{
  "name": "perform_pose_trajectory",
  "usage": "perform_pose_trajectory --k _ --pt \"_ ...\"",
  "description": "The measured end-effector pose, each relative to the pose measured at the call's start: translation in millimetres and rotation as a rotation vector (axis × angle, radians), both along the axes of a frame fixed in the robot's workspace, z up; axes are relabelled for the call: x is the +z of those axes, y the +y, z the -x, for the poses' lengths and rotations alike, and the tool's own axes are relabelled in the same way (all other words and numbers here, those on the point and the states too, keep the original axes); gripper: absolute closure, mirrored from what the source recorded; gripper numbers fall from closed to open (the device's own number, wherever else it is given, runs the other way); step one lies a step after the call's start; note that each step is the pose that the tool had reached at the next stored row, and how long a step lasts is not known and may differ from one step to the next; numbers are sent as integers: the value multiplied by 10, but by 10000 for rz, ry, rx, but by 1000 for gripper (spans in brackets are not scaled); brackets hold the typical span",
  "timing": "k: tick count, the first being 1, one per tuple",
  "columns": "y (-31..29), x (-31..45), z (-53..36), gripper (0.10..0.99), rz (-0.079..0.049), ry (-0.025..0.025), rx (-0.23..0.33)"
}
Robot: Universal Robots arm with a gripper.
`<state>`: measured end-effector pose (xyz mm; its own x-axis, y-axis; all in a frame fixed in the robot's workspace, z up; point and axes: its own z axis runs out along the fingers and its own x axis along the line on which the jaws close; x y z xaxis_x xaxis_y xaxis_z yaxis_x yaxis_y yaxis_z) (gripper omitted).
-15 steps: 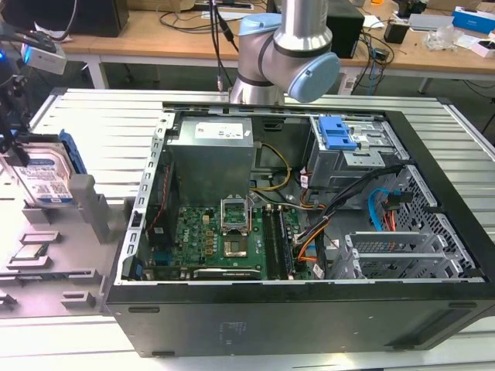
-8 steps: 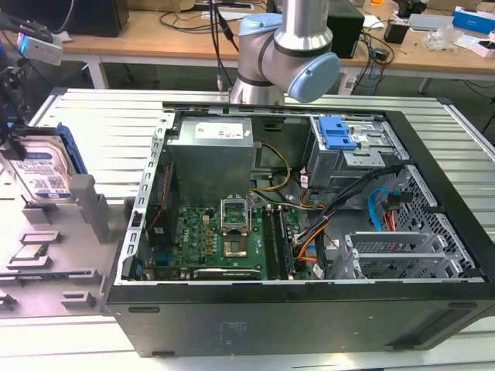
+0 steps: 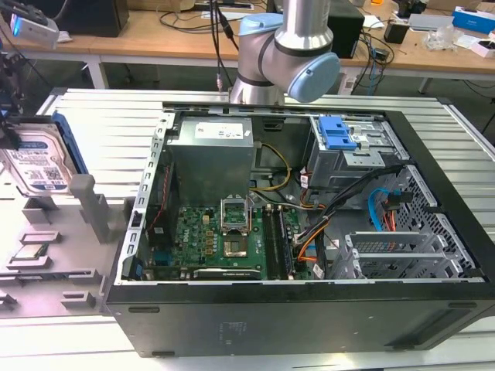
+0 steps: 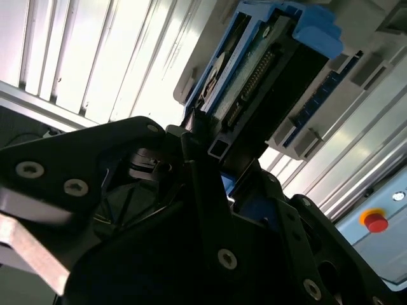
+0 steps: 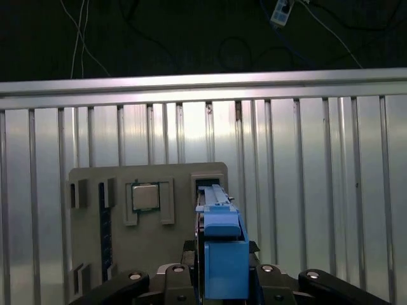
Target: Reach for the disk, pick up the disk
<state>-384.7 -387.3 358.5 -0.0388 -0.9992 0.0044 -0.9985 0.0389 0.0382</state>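
The disk [image 3: 37, 164] is a silver drive with a white-and-blue label in a blue caddy. It stands on edge at the exterior view's far left, just above the grey holder plate [image 3: 69, 255]. My gripper [image 3: 9, 124] is a dark shape at that view's left edge, against the disk's upper part. In the second wrist view the black fingers [image 4: 202, 159] clamp one end of the disk [image 4: 254, 70]. In the first wrist view the blue caddy edge of the disk [image 5: 221, 248] sits between the jaws of the gripper [image 5: 220, 283], over a slot in the holder plate [image 5: 95, 254].
An open computer case [image 3: 433, 309] takes up the middle and the exterior view's right, with the arm's base [image 3: 286, 54] behind it. The holder plate carries a processor chip [image 5: 145, 197]. The ribbed metal table [image 5: 318, 190] lies underneath, and a red stop button [image 4: 375, 222] shows nearby.
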Motion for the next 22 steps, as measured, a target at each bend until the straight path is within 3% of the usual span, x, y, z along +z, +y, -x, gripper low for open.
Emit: perform_pose_trajectory --k 8,15,22 --pt "6 167 -5 718 0 0 0" --pt "10 409 -14 718 0 0 -1" --pt "12 563 -21 718 0 1 -1"
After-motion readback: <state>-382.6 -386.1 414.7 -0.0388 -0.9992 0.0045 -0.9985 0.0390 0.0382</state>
